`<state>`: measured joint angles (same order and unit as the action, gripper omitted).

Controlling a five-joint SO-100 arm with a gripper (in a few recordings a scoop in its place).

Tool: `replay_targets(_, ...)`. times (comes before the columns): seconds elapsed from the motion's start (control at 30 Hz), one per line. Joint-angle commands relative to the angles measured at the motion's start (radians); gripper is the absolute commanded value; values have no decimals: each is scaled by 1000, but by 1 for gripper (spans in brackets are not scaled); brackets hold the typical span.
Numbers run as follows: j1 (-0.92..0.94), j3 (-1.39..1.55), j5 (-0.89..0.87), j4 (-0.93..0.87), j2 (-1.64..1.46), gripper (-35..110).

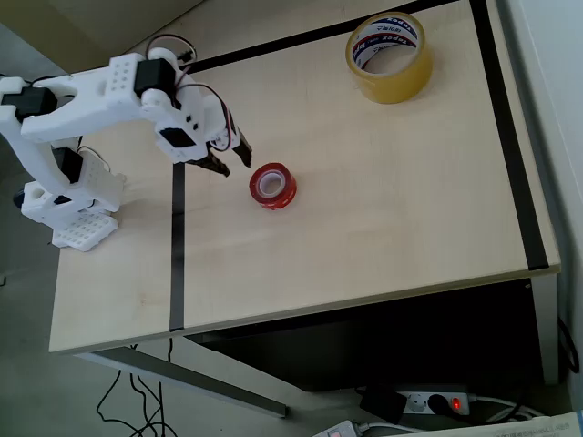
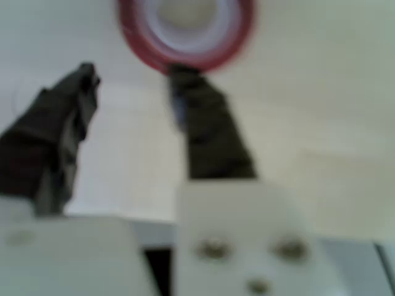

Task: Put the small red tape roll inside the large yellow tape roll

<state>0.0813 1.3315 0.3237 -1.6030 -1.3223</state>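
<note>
1. Overhead view: gripper [image 1: 230, 160] sits w/ jaws spread, nothing pinched. Small red tape roll [image 1: 273, 186] lies flat, hole up, just beside the tips at approx 4 o'clock from them, not touching as far as can be told. So next move prob needs a short push out toward 4 o'clock plus a drop. No real long axis on a ring, so grab angle shouldn't matter much; likely one finger into the hole, one outside.

2. Same view: large yellow tape roll [image 1: 389, 56] also flat, hole up, well apart from the red one, at roughly 1 o'clock from it, near the far edge of the table [image 1: 383, 228]. Carry would run that way, then a straight drop into the core. Looks like the hole has room to spare, but only a guess.

3. Same view, surface + room: pale wood top, black tape lines [image 1: 177, 264] along the sides, otherwise bare between the two rolls. Below the front edge: floor w/ a power strip [image 1: 435, 401] and cables.

4. Wrist view: blurry. Two dark fingers [image 2: 207, 132] apart; red roll at 12 o'clock, cut off by the top edge. Right-hand finger's tip meets the roll's near rim in the pic; real contact or just overlap, can't tell. Left-hand finger well off to 9 o'clock. Pale tabletop all round.
</note>
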Motion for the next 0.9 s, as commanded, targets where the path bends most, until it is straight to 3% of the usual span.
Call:
replay_targets(0.0, 15, 75, 15, 14, -87, 23)
replay_targets(0.6, 48, 258, 26, 150, -109, 33)
replay_targets(0.87, 72, 261, 26, 236, 29, 33)
